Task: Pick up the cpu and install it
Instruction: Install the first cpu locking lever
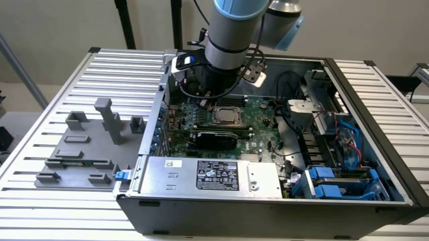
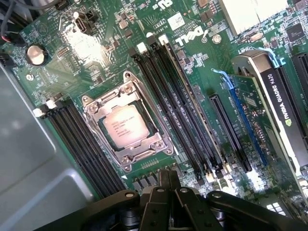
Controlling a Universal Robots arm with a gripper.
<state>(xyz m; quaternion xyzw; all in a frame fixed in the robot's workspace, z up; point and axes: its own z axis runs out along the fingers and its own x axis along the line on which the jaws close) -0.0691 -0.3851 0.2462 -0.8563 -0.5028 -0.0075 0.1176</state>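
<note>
Ribbed silver metal tabletop carries an open dark grey computer case, with the blue-grey robot arm reaching down into it. Seen from the wrist view, the black hand is clenched with nothing between its fingers, and hovers just above the green motherboard. Near the fingertips, the small square cpu with a shiny silver-white top lies seated flat inside its silver metal socket frame, apart from the hand. Black memory slots run along both sides of the socket. A black graphics card with a green stripe stands further off. On the exterior view, a large silver box with a black label fills the case's near edge, and a grey plastic parts fixture sits on the tabletop at the exterior view's left.
</note>
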